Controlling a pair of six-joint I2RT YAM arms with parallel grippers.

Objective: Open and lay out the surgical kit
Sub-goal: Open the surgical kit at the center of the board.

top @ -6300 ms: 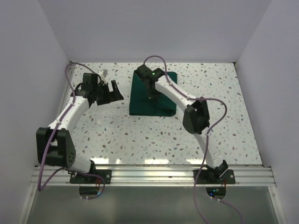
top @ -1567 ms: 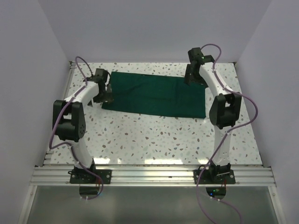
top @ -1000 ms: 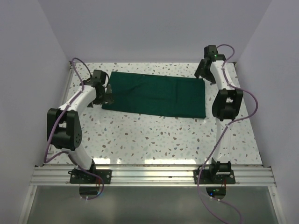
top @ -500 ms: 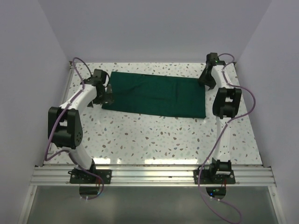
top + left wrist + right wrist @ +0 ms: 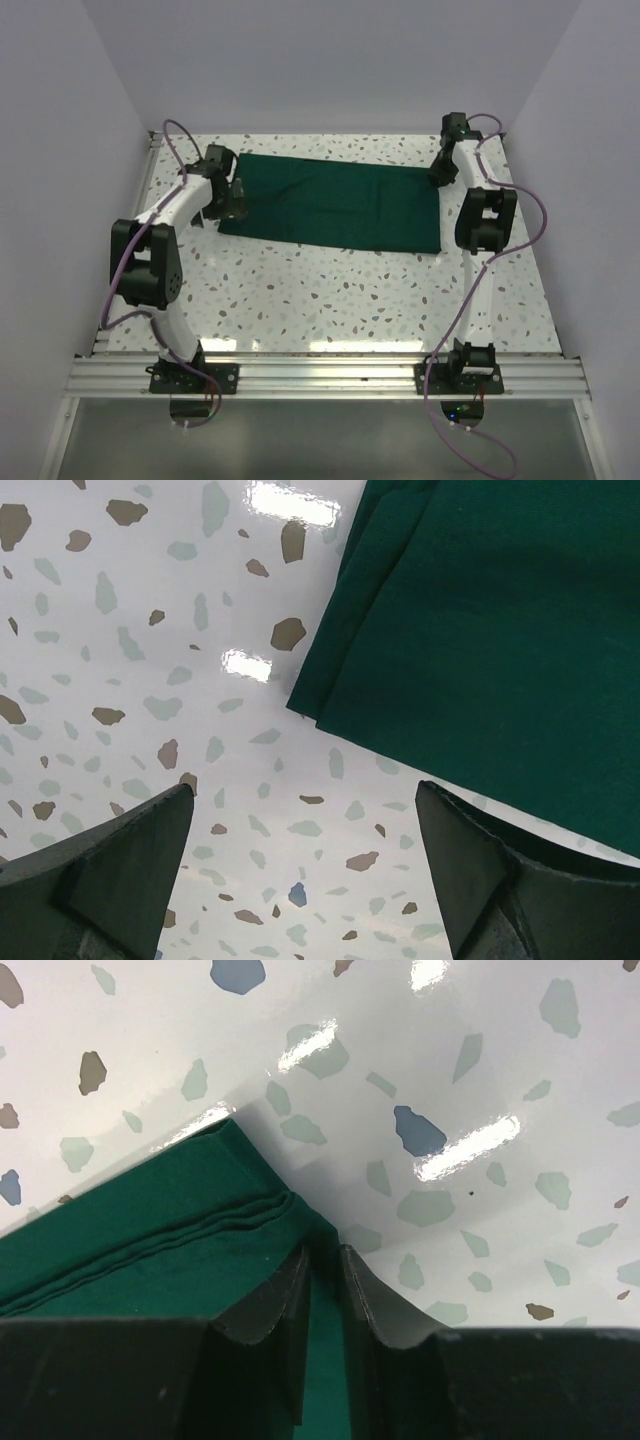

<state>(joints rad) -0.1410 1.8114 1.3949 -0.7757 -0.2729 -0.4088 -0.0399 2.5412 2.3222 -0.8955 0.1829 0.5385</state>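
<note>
Surgical kit [image 5: 335,205] (only its dark green cloth [image 5: 500,650] shows, no tray and no tools) lies flat at the far side of the table [image 5: 330,300]. It is a long strip that runs from left to right. A few seconds ago the cloth was a small folded square in the middle, so one big fold has been opened. In the last second the right gripper [image 5: 440,175] moved to the far right corner of the strip. In its own wrist view its fingers [image 5: 285,1300] are almost closed, and a thin bit of the green edge sits between them, so it looks like it has pinched that corner. You can see a few layers stacked at that edge, so the cloth is still folded over. The left gripper [image 5: 300,800] waits at the left end with its fingers wide open and nothing in them; the cloth's corner is just past its tips. I think the next job is to lift this corner and open the strip more.
</note>
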